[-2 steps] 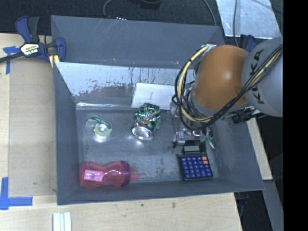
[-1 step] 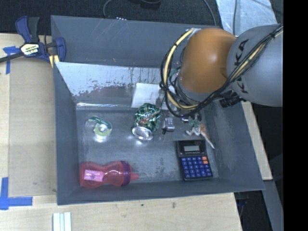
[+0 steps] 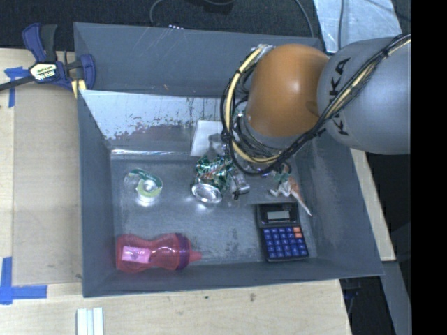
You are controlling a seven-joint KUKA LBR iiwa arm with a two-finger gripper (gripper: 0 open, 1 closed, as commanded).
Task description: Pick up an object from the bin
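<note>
A pink bottle [image 3: 154, 252] lies front left, with a clear roll [image 3: 144, 185] behind it. In the middle, the gripper [image 3: 235, 185] hangs low just beside a crumpled green-and-silver wrapper [image 3: 211, 175]; whether it is spread or closed I cannot tell. A calculator [image 3: 282, 232] sits to the right. This looks like the approach step; next, centre over the wrapper, pinch and lift.

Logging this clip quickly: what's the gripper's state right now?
Gripper: cannot be told; it sits low, right beside the crumpled green-and-silver wrapper.
</note>
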